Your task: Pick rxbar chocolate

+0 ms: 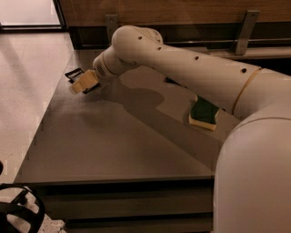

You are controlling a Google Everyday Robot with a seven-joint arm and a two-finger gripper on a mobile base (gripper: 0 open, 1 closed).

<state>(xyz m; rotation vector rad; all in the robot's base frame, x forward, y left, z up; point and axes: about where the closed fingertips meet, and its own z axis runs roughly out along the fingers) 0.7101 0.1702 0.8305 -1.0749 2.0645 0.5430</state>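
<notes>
At the grey table's (pixel 113 145) upper-left corner, beside pale floor (pixel 27 77) and wood panelling (pixel 182 9), the gripper (pixel 83 83) overlaps the rxbar chocolate (pixel 74 73), its grip impossible to tell.

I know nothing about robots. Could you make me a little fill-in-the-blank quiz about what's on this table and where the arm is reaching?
1. The pincer is at the far ____ corner of the table, as the camera sees it.
2. Close by the pincer lies the rxbar chocolate, whose wrapper is ____.
3. The sponge has a ____ top over a pale yellow base.

Missing words: left; black; green.
</notes>
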